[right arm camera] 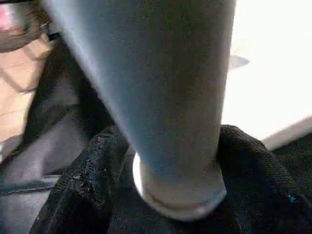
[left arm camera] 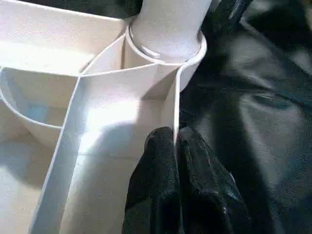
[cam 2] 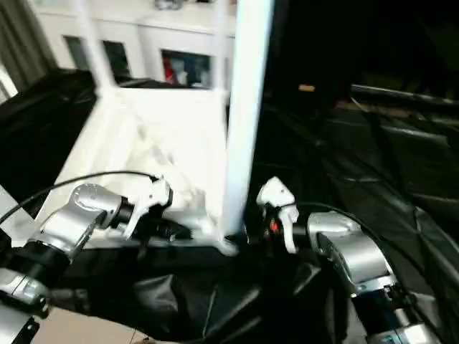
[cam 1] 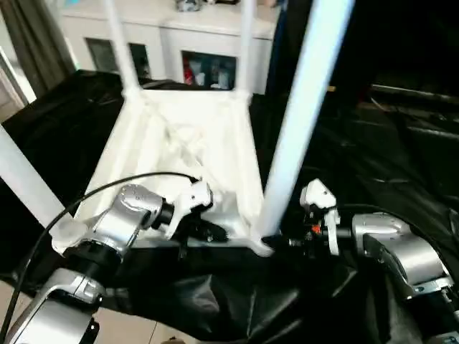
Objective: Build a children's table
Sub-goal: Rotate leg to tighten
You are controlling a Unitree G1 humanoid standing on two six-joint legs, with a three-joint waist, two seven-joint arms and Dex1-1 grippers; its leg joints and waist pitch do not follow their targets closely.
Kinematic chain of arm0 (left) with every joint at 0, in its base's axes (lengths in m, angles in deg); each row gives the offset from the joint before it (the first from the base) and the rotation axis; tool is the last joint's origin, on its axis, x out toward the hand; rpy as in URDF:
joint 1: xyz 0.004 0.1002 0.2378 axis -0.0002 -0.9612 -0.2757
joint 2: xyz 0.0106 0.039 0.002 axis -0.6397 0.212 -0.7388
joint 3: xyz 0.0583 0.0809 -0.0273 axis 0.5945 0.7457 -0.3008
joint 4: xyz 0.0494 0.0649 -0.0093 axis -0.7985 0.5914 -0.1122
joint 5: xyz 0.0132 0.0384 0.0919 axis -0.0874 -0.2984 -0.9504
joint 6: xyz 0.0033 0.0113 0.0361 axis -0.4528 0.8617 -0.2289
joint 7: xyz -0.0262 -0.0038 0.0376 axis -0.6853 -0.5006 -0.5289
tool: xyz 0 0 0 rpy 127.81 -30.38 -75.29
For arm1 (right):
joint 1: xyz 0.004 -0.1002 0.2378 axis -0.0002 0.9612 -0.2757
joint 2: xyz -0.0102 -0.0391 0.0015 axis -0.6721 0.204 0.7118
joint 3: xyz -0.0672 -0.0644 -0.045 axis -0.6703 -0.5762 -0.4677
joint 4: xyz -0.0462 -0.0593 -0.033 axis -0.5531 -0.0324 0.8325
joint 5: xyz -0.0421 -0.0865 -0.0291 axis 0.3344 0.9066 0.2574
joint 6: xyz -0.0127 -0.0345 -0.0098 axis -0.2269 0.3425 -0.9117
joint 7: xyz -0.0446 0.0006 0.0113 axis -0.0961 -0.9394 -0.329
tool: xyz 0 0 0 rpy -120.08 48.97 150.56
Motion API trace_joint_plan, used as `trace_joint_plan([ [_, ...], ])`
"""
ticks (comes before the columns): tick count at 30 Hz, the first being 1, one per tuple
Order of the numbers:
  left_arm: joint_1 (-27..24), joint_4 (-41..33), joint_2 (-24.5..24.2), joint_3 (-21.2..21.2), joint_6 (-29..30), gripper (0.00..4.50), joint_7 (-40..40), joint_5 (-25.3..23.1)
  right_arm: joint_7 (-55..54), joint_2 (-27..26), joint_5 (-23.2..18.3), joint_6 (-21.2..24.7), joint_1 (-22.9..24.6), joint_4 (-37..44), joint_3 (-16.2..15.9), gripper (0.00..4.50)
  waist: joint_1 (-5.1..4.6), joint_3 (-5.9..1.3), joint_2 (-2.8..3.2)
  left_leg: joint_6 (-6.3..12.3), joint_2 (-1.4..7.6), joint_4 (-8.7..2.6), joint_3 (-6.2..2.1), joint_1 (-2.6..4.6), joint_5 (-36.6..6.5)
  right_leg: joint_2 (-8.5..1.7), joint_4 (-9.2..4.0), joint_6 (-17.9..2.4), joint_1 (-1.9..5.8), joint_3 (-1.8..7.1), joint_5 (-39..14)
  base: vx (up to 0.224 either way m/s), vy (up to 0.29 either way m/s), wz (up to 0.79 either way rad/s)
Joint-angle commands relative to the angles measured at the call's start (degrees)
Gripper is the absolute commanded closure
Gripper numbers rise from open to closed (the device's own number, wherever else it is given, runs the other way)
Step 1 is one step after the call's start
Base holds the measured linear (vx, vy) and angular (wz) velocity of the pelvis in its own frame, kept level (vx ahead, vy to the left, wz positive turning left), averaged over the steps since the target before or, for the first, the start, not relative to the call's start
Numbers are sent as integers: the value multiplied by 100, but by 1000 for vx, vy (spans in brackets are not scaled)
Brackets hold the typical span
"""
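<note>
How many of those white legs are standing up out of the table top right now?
4: near right leg between the grippers, near left leg at the picture's left edge, and far left leg and far right leg by the cabinet.

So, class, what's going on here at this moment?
A humanoid robot is assembling a children's table. The white top lies upside down on black cloth with legs standing in its corner sockets. The left tool pinches the top's edge rib, and the right tool has its fingers either side of the nearest leg.
</note>
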Motion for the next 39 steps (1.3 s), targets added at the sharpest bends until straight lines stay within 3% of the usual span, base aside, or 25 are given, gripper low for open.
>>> trace_joint_plan([
  [1, -66, -93, 42, 186, 55, 450, -125, 76, 267, 0, -55, 60, -70, 126, -282, 163, 22, -299, -6, 115, 203, -369, -6, 13, -1487, -288, -356, -1258, 270, 226, -1188, 0, 0, 0],
  [4, -89, -126, 39, 177, 77, 450, -129, 73, 252, -58, 50, -21, -130, 25, -353, 163, 59, -302, -1, 78, 195, -365, -3, 17, -1474, -294, -359, -1235, 269, 228, -1240, 0, 0, 0],
  [7, -125, -146, 54, 154, 92, 450, -90, 44, 203, -150, 77, -17, -167, 12, -410, 199, 53, -292, -9, 39, 189, -377, -10, 10, -1545, -290, -375, -1166, 271, 224, -1413, 0, 0, 0],
  [11, -131, -119, 61, 105, 75, 450, -30, 30, 195, -165, 29, 25, -132, 85, -416, 228, 41, -291, 43, -17, 190, -385, -16, 24, -1657, -287, -406, -1088, 261, 232, -1552, 0, 0, 0],
  [12, -137, -111, 77, 75, 64, 450, 20, 25, 176, -163, 14, 24, -102, 108, -399, 228, 38, -294, 26, -18, 188, -382, -17, 20, -1655, -284, -399, -1088, 267, 229, -1531, 0, 0, 0],
  [13, -137, -101, 91, 55, 53, 450, 58, 23, 161, -166, 11, 18, -89, 114, -389, 230, 42, -297, 58, -29, 189, -384, -20, 24, -1670, -283, -398, -1101, 266, 230, -1490, 0, 0, 0],
  [17, 0, 208, 358, -174, -14, 450, 885, -105, -267, -341, 42, -76, 57, 40, -155, 238, 46, -281, 44, -36, 178, -381, -17, 24, -1761, -279, -417, -1096, 256, 228, -1552, 0, 0, 0],
  [18, 44, 292, 427, -231, -29, 450, 1107, -139, -434, -413, 82, -106, 70, -25, -94, 240, 51, -279, -23, -33, 173, -384, -19, 24, -1806, -293, -442, -1040, 262, 224, -1757, 0, 0, 0],
  [20, 162, 498, 590, -361, -33, 450, 1703, -242, -1051, -721, 198, -97, 55, -306, 88, 244, 47, -266, -13, -62, 164, -401, -39, 8, -1855, -308, -467, -915, 256, 214, -2149, 0, 0, 0],
  [22, 281, 701, 754, -492, -1, 450, 2326, -339, -1842, -1139, 347, -102, -33, -702, 286, 247, 40, -261, 14, -161, 143, -396, -60, 51, -2045, -331, -536, -700, 207, 194, -2759, 0, 0, 0],
  [23, 328, 783, 826, -536, 56, 450, 2626, -397, -2267, -1344, 388, -86, -94, -880, 417, 249, 16, -255, -4, -167, 132, -406, -63, 31, -2042, -323, -548, -641, 214, 189, -2857, 0, 0, 0],
  [24, 410, 930, 959, -614, 165, 450, 3174, -503, -3051, -1720, 459, -54, -206, -1201, 662, 250, -35, -237, 34, -248, 127, -426, -91, -5, -2119, -329, -562, -536, 209, 167, -3119, -51, 1, -10],
  [26, 460, 1042, 1114, -626, 240, 450, 3495, -560, -3885, -2097, 496, 32, -328, -1532, 948, 251, -142, -245, 43, -348, 83, -406, -142, 39, -2398, -333, -667, -262, 185, 79, -3699, -54, 5, -13],
  [28, 482, 1111, 1277, -629, 232, 450, 3682, -593, -4424, -2312, 591, -13, -412, -1759, 1087, 252, -185, -249, 69, -281, 102, -429, -161, 43, -2481, -325, -689, -269, 183, 83, -3517, 0, 0, 0],
  [29, 495, 1135, 1345, -628, 220, 450, 3730, -597, -4628, -2392, 629, -44, -456, -1833, 1132, 252, -188, -259, 132, -276, 108, -434, -173, 58, -2523, -323, -680, -305, 186, 86, -3381, 0, 0, 0],
  [31, 533, 1212, 1504, -590, 107, 450, 3767, -600, -4932, -2610, 698, -18, -590, -1920, 1228, 252, -241, -266, 96, -255, 109, -457, -159, 45, -2559, -277, -651, -468, 188, 104, -2837, 0, 0, 0],
  [33, 555, 1254, 1553, -527, 54, 450, 3731, -621, -4975, -2762, 693, -7, -663, -1909, 1266, 252, -265, -251, 103, -216, 102, -459, -148, 58, -2673, -270, -649, -507, 165, 125, -2830, 0, 0, 0],
  [35, 584, 1313, 1566, -466, -36, 450, 3647, -646, -4840, -2843, 791, -93, -725, -1857, 1104, 252, -280, -256, 153, -216, 108, -471, -165, 28, -2687, -280, -635, -496, 199, 127, -2793, 0, 0, 0],
  [36, 602, 1338, 1516, -407, -102, 450, 3506, -660, -4574, -2778, 893, -230, -695, -1735, 829, 252, -283, -254, 159, -220, 107, -469, -158, 47, -2740, -275, -649, -490, 182, 130, -2787, 0, 0, 0],
  [37, 595, 1324, 1472, -379, -89, 450, 3398, -655, -4418, -2718, 904, -298, -652, -1645, 707, 252, -279, -259, 134, -202, 96, -460, -143, 54, -2716, -277, -654, -486, 178, 141, -2755, 0, 0, 0],
  [39, 567, 1284, 1386, -329, -86, 450, 3193, -645, -4077, -2617, 819, -379, -564, -1488, 551, 252, -265, -265, 144, -164, 105, -464, -137, 33, -2573, -284, -629, -535, 200, 156, -2604, 0, 0, 0],
])
